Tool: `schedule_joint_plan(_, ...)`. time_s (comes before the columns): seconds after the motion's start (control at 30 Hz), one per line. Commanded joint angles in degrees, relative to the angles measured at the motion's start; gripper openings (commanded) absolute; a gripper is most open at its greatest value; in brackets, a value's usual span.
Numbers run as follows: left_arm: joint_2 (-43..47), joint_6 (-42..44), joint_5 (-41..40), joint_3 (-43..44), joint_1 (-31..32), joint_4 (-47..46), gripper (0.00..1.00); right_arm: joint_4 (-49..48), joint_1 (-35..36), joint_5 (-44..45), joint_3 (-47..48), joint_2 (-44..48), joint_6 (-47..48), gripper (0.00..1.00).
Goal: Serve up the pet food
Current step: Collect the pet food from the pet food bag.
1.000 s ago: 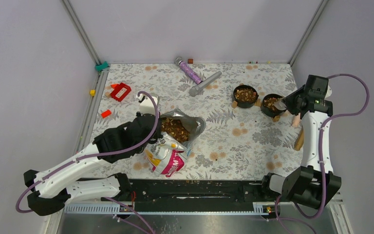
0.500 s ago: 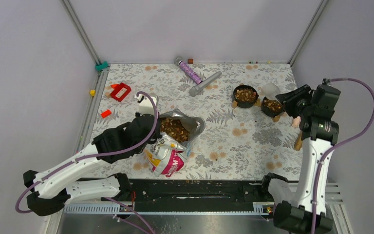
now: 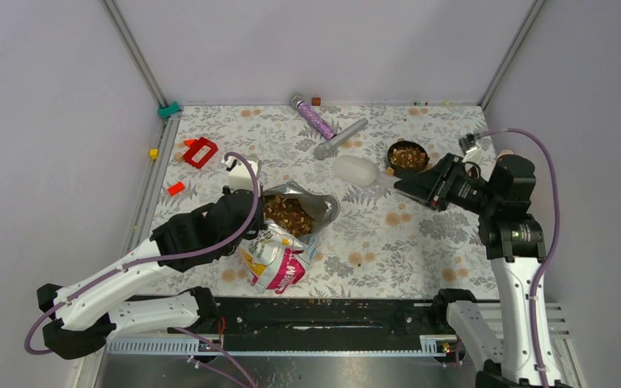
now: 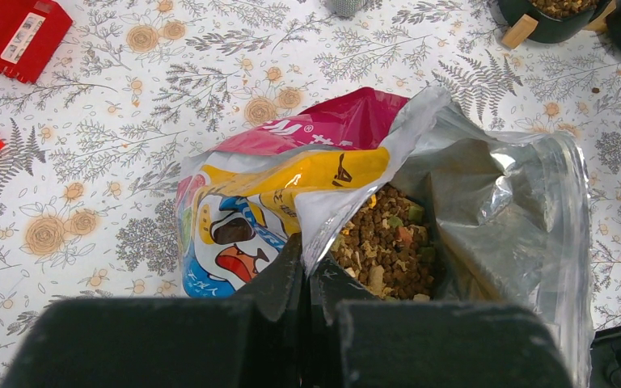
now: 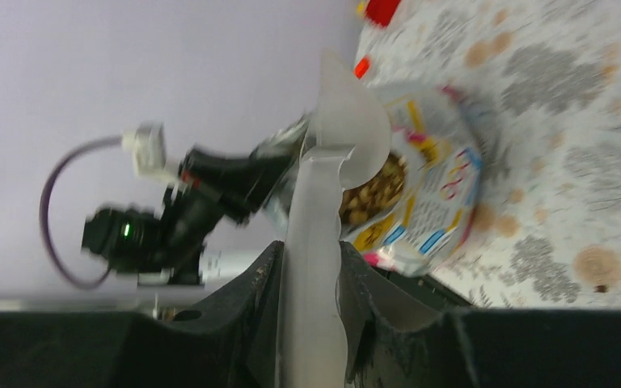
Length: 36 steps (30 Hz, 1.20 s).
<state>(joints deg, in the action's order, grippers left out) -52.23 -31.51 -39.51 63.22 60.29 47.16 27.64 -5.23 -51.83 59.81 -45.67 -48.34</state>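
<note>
Return of scoop (image 3: 354, 171) for a probable refill. Right gripper (image 3: 404, 182), clamped on its handle, has swung left from the filled far-right bowl (image 3: 408, 155) toward the bag (image 4: 291, 186). Left gripper (image 4: 306, 279) stays pinched together on the bag's rim, exposing pet food (image 4: 384, 246) inside.

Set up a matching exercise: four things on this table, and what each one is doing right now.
Things:
1. bag
2. scoop
3. bowl
4. red block

States:
A. held by its handle in the right tool
B. filled with kibble
C. pinched at its open rim by the left tool
D. lying loose at the far left

Pairs: 1-C, 2-A, 3-B, 4-D
</note>
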Motion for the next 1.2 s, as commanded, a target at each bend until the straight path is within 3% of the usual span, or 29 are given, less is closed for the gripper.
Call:
schedule_joint_plan(0.0,2.5,-0.9,-1.8,1.9,0.9,-7.9,0.0,-4.3,9.9,-5.9,1.5,2.4,-0.5,0.0)
schedule_joint_plan(0.17,2.4,-0.8,-2.0,1.9,0.9,-7.9,0.0,10.2,17.2,1.6,6.7,0.9,8.8,0.0)
schedule_joint_plan(0.27,2.2,-0.8,-1.7,1.9,0.9,-7.8,0.0,14.4,20.2,4.9,7.9,-1.5,10.7,0.0)
schedule_joint_plan(0.5,2.5,-1.0,-0.9,2.0,0.9,-7.9,0.0,23.3,32.6,23.1,12.9,-9.3,13.8,0.0)
schedule_joint_plan(0.77,2.9,-1.0,-0.5,2.0,0.9,-7.9,0.0,22.3,43.5,43.1,20.4,-21.0,9.3,0.0)
schedule_joint_plan(0.93,2.8,-0.9,-0.2,1.9,1.0,-8.0,0.0,23.3,48.4,50.7,26.6,-28.9,8.1,0.0)
schedule_joint_plan(1.17,1.5,-0.9,0.2,1.9,1.0,-8.1,0.0,21.8,54.3,55.7,28.4,-37.4,4.8,0.0)
